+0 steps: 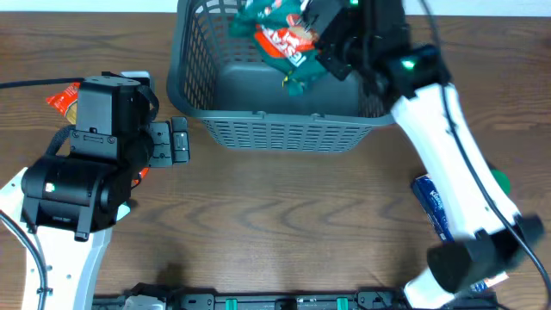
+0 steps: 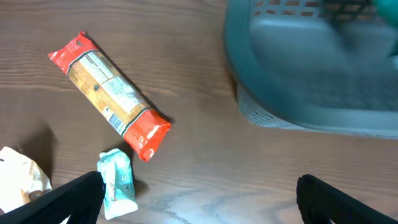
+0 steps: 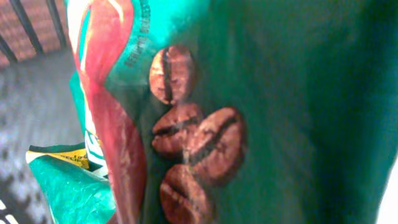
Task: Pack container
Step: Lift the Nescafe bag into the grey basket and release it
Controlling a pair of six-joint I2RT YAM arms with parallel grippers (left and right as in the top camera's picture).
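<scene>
1. The container [image 1: 275,129] sits at 12 o'clock on the counter. The right hand [image 1: 320,45] hangs over its 1 o'clock corner, grasping a green and red coffee bag [image 1: 280,36].
2. The bag looks only partly below the rim. It should go lower toward the solid base before the hand lets go, and be laid flat so room is left for more.
3. The bag fills the right wrist view, so the hand's descent is best judged from overhead.
4. The left hand [image 1: 176,140] waits at 9 o'clock, released and holding nothing, just beside the container's near-left corner.
5. A red-ended packet [image 2: 112,96], a teal sachet [image 2: 117,180] and a blue packet [image 1: 430,205] at 4 o'clock lie unpacked. None blocks the drop.
</scene>
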